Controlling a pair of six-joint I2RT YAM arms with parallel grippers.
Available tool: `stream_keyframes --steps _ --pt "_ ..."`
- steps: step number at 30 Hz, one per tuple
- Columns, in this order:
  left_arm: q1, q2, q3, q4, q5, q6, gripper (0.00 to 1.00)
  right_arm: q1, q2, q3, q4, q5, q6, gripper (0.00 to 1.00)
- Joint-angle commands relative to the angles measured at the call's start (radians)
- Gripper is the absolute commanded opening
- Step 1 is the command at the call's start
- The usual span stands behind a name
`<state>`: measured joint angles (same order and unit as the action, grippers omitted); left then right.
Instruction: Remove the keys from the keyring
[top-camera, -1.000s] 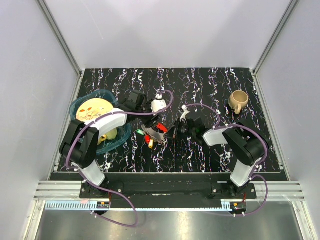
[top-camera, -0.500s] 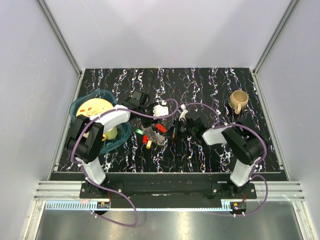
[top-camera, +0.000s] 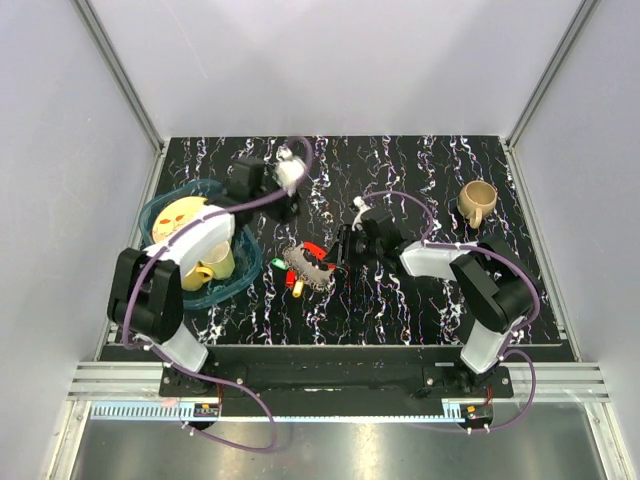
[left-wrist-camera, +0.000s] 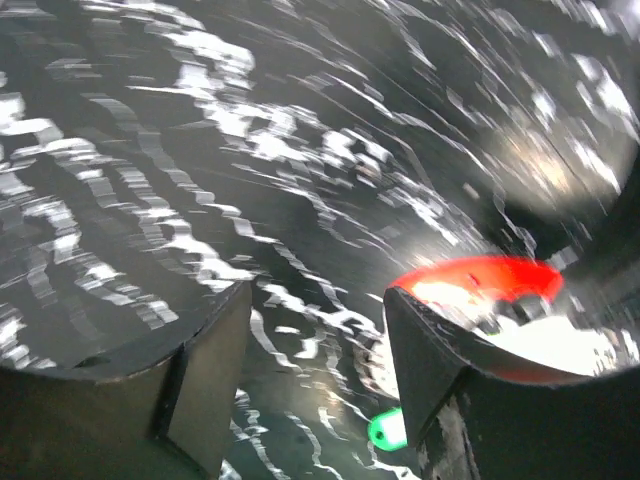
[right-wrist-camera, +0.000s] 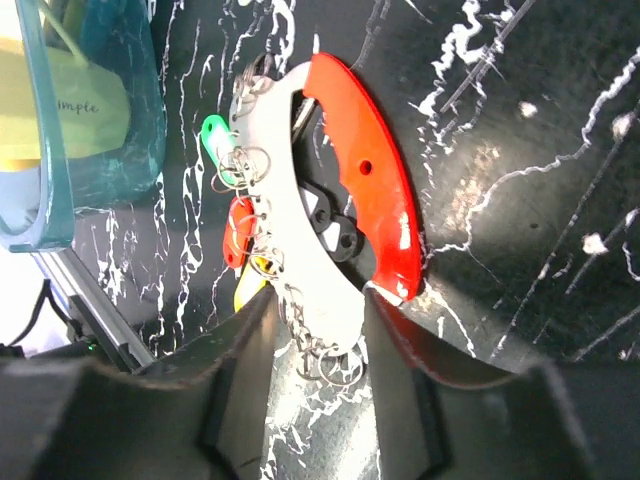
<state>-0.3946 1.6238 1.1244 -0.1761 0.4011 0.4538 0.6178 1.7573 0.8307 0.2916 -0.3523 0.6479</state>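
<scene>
A black table (top-camera: 380, 310) veined in white, walled in pale grey, carries the keyring (top-camera: 310, 262) near its middle. It lies flat, its red piece (right-wrist-camera: 365, 170) beside a grey bow, and the keys (right-wrist-camera: 238, 235) hang from small wire loops along that bow, the green key (right-wrist-camera: 213, 130) nearest the teal bowl (top-camera: 160, 215). The right gripper (right-wrist-camera: 312, 335) has its jaws parted, one finger on either side of the keyring's end. The left gripper (left-wrist-camera: 318, 310) hangs over bare table farther back, jaws apart with nothing between them.
</scene>
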Motion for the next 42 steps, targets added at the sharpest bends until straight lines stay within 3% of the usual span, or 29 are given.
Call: stream_keyframes --steps 1,4,11,15,20,33,39,42 --pt "0.132 -0.056 0.182 -0.012 -0.169 -0.45 0.61 0.054 -0.055 0.137 -0.179 0.051 -0.154 0.49" --pt "0.192 -0.114 0.196 -0.04 -0.231 -0.599 0.63 0.123 -0.019 0.237 -0.275 0.122 -0.204 0.5" --pt "0.211 -0.281 0.086 -0.02 -0.26 -0.642 0.73 0.142 0.094 0.378 -0.412 0.013 -0.408 0.53" --pt "0.212 -0.309 0.065 -0.056 -0.277 -0.714 0.73 0.142 0.188 0.524 -0.535 -0.031 -0.51 0.53" --pt "0.212 -0.337 -0.007 -0.056 -0.26 -0.783 0.73 0.161 0.24 0.551 -0.564 -0.033 -0.611 0.53" --pt "0.214 -0.332 -0.058 -0.071 -0.349 -0.788 0.73 0.25 0.309 0.611 -0.549 0.251 -0.484 0.46" --pt "0.234 -0.343 -0.043 -0.109 -0.392 -0.794 0.73 0.264 0.314 0.622 -0.542 0.315 -0.476 0.37" --pt "0.247 -0.343 -0.038 -0.115 -0.374 -0.805 0.73 0.266 0.283 0.576 -0.485 0.292 -0.478 0.27"
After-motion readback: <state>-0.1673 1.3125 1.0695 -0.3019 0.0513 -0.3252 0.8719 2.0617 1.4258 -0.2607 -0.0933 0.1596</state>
